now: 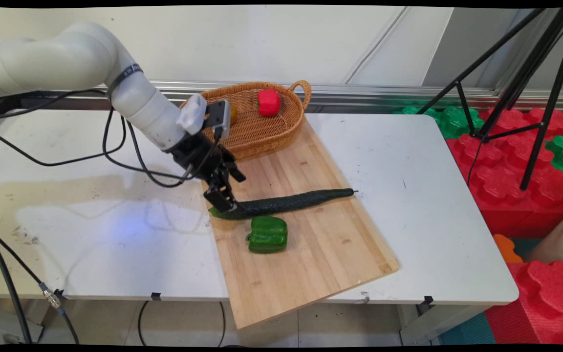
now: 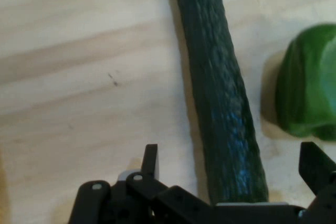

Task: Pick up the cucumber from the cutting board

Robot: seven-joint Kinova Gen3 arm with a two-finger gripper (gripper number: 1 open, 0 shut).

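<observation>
Gripper [image 1: 225, 198] over cucumber's [image 1: 286, 202] left end, fingers [image 2: 150, 160] spread wide either side, not touching.
Cucumber's near tip hidden under linkage; green pepper [image 1: 267, 234] just beside it on cutting board [image 1: 311, 254]; board's front corner overhangs desk [image 1: 91, 234] edge.

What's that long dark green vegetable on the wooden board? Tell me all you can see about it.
It looks like a cucumber: long, slim, dark green, with bumpy, slightly glossy skin and a small stem tip at its far right end. It lies flat across the wooden cutting board, slightly curved. A green bell pepper sits just beside it, nearer the camera. The black gripper is down over its left end, open, one finger on each side in the hand view.
</observation>
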